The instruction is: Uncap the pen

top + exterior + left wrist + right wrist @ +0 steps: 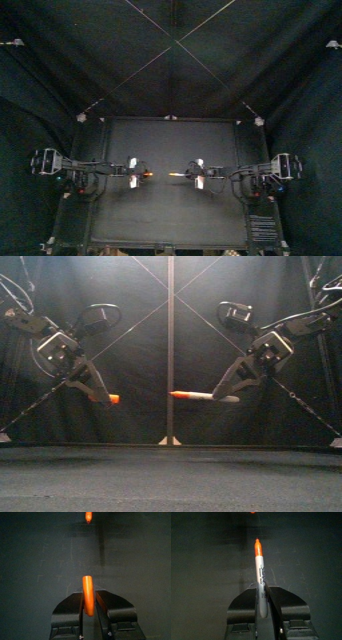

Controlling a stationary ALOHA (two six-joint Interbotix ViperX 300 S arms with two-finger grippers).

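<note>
Evidently uncapped; I had left gripper (103,394) clamped on small orange plastic cap (87,594); right gripper (230,386) pinching white-barrelled orange-tipped marker pen (258,567); both midair over black table (171,478), held apart so tip cleared cap.

The left gripper (88,598) holds still with its two black jaws closed on an orange cap (87,594). The cap lies level between them, pinched along its near half, and its rounded far end pokes clear beyond the jaw tips. Straight beyond the cap and well apart from it, one short orange end of the pen (88,517) hangs in line with it; whatever holds that end lies out of sight. Behind both spreads a dark surface (40,562) with faint pale scuffs; whether it is tabletop or curtain cannot be told.
</note>
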